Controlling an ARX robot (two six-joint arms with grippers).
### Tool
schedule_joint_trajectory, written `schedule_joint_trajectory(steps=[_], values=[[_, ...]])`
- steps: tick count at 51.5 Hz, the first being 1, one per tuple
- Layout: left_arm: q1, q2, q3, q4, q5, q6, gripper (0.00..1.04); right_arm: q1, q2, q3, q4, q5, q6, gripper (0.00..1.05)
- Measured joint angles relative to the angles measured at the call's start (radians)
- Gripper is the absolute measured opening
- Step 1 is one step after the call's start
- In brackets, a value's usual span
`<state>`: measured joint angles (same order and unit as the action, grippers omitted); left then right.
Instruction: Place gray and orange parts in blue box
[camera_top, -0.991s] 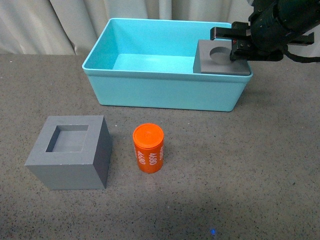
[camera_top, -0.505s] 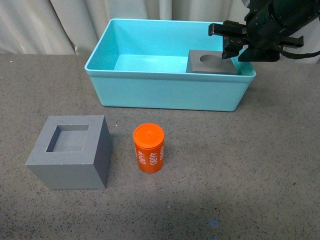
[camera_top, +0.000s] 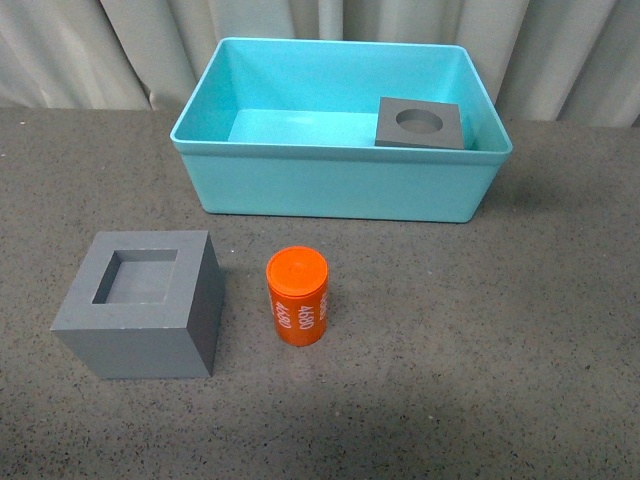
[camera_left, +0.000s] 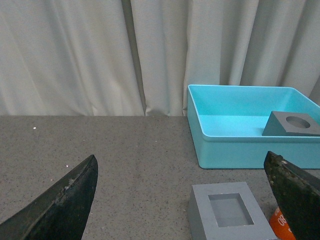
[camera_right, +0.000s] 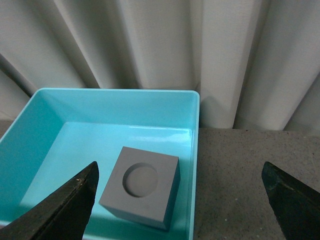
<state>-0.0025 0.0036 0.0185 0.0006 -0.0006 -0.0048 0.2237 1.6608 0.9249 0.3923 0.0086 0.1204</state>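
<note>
The blue box stands at the back of the table. Inside it, at the right end, sits the gray cube with a round recess, also in the right wrist view and the left wrist view. The gray cube with a square recess rests on the table at front left, with the orange cylinder upright to its right. My right gripper hangs open above the box's right end, empty. My left gripper is open over the table near the square-recess cube. Neither arm shows in the front view.
A pale pleated curtain hangs close behind the table. The table top is dark gray and speckled.
My right gripper let go of the round-recess cube, which dropped to rest inside the box. The arm then pulled back up and out of the front view.
</note>
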Motion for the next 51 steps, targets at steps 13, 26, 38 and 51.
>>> schedule_joint_trajectory(steps=[13,26,38,51], values=[[0.000,-0.001,0.000,0.000,0.000,0.000,0.98,-0.003,-0.174,-0.381,0.497,0.202,-0.094,0.72],[0.000,0.000,0.000,0.000,0.000,0.000,0.98,-0.066,-0.334,-0.581,0.580,0.147,-0.115,0.32],[0.000,0.000,0.000,0.000,0.000,0.000,0.98,-0.118,-0.508,-0.729,0.555,0.098,-0.121,0.05],[-0.067,0.105,0.051,-0.123,-0.224,-0.095,0.98,-0.123,-0.520,-0.736,0.554,0.095,-0.121,0.44]])
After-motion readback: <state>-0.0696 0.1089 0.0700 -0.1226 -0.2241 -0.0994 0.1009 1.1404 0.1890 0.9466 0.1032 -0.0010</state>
